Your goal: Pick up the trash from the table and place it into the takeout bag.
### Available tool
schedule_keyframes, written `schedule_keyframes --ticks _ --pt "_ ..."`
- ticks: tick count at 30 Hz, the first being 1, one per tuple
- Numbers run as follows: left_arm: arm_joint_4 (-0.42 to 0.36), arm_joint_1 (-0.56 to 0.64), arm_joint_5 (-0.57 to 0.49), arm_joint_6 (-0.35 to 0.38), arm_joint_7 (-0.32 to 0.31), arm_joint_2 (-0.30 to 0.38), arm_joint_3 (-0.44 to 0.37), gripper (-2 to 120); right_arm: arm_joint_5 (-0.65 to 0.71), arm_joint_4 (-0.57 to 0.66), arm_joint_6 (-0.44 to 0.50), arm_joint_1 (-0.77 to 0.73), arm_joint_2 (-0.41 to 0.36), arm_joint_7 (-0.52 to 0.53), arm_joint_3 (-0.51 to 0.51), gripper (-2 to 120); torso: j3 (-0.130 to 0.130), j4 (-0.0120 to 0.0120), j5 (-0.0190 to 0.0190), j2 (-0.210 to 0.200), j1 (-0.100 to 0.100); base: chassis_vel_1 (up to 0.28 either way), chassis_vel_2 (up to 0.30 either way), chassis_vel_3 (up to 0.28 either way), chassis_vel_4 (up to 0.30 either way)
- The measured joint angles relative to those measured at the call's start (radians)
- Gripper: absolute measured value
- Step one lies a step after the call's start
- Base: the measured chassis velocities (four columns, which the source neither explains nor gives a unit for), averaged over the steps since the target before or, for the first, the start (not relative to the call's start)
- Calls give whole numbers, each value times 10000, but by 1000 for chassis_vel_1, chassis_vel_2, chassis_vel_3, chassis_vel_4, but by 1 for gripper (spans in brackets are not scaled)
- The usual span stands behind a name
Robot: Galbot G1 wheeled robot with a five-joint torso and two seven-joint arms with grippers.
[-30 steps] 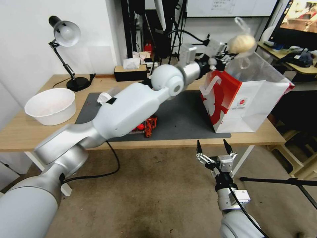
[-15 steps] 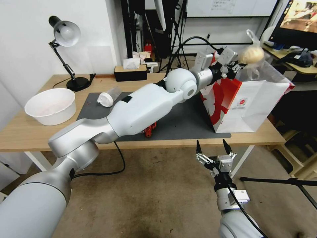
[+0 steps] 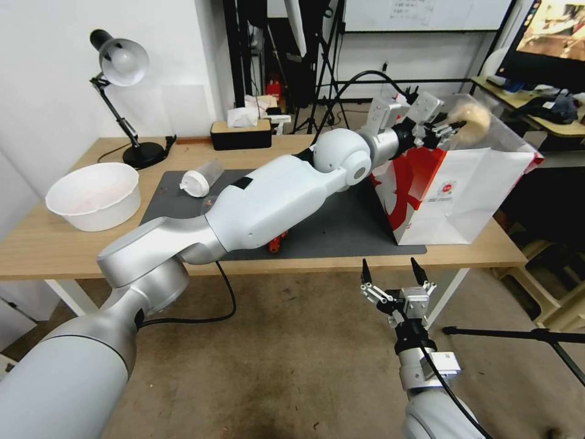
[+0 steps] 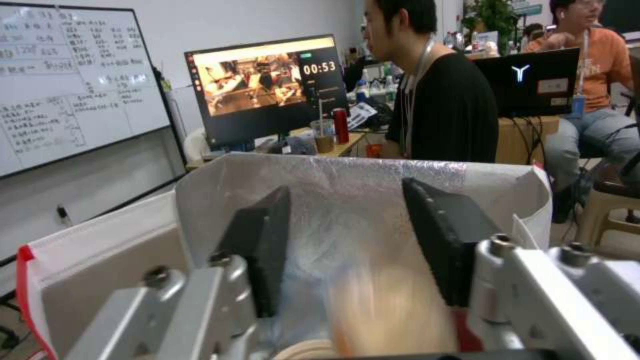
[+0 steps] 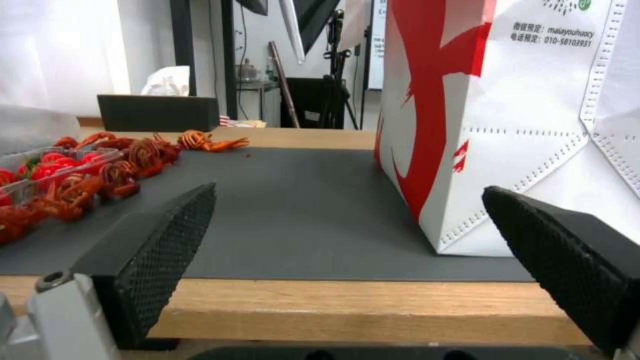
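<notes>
Your left arm reaches across the worktop (image 3: 36, 244) so that the left gripper (image 3: 440, 128) sits at the open mouth of the takeout bag (image 3: 463, 195), just above its near rim. In the left wrist view the left gripper (image 4: 347, 250) has its jaws parted with a clear gap between the pads, and the silvery lining of the takeout bag (image 4: 347, 180) shows behind them. The clear bag with pale lump (image 3: 470, 119) appears blurred just beyond the fingertips, over the bag opening; you cannot tell whether it is touching the fingers. In the left wrist view a blurred pale shape, the clear bag with pale lump (image 4: 393, 310), lies between and beyond the pads. The takeout bag stands upright on the right end of the dark grey mat (image 3: 341, 225). Your right gripper (image 3: 393, 272) is just in front of the front edge of the worktop, near the bag's corner, with its jaws spread wide and nothing between them; the right wrist view confirms the wide gap of the right gripper (image 5: 347, 250) facing the mat (image 5: 300, 210) and the takeout bag (image 5: 520, 125). The clear white-lidded plastic cup (image 3: 201, 177) lies on its side at the mat's far left corner. The white round bowl (image 3: 94, 195) stands on the bare wood to the left of the mat. Red litter (image 5: 73, 175) rests on the mat's left part.
</notes>
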Motion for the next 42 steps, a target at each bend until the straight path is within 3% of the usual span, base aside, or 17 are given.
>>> schedule_keyframes --ticks 2,10,15,29,34,42 --pt "-41 0 0 1 -17 43 -66 60 0 26 0 1 -10 0 9 100 0 -1 0 0 0 0 0 0 0" --pt "-308 53 -15 1 -195 189 -519 83 4 45 -2 1 -25 4 28 100 0 -1 -1 0 0 0 0 0 0" --pt "-744 157 -121 0 -375 642 -1109 99 20 63 -11 4 -52 10 59 100 0 -2 -1 0 0 0 0 0 0" --pt "-1985 1677 -50 169 -787 2994 -2925 100 41 106 -78 -9 -135 14 97 100 0 1 -4 0 1 0 0 0 0" --pt "-2295 2200 11 167 -788 3508 -3266 100 41 116 -89 -20 -183 17 92 100 0 0 -2 0 0 0 0 0 0" --pt "-3390 3912 294 154 -795 4545 -4391 100 44 87 -95 -11 -226 24 29 100 0 -1 -2 0 0 0 0 0 0"
